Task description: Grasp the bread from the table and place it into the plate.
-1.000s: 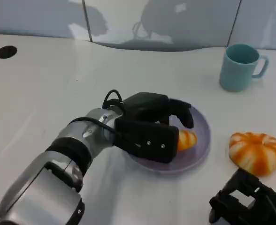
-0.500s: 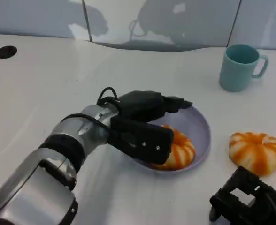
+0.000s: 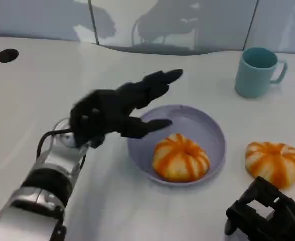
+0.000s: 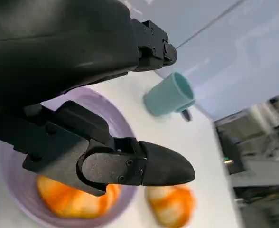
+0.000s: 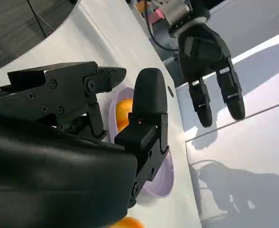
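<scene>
A round orange-and-white striped bread (image 3: 180, 158) lies in the lilac plate (image 3: 210, 128), toward its near side. My left hand (image 3: 112, 110) hovers above the plate's left rim, fingers spread and holding nothing. The left wrist view looks past the left hand (image 4: 73, 47) down onto the plate (image 4: 116, 118) and the bread (image 4: 73, 202) in it. A second striped bread (image 3: 274, 163) sits on the table right of the plate. My right hand (image 3: 268, 216) rests low at the near right, holding nothing; the right wrist view shows its fingers (image 5: 149, 109) apart.
A teal mug (image 3: 258, 70) stands at the far right, behind the second bread. A dark round hole (image 3: 7, 55) marks the table's far left. A grey panelled wall runs along the back edge. Bare white tabletop lies left of the plate.
My left hand has let go of the bread, risen and drawn back to the left with fingers spreading. The bread now lies uncovered in the plate. The right hand has not moved.
</scene>
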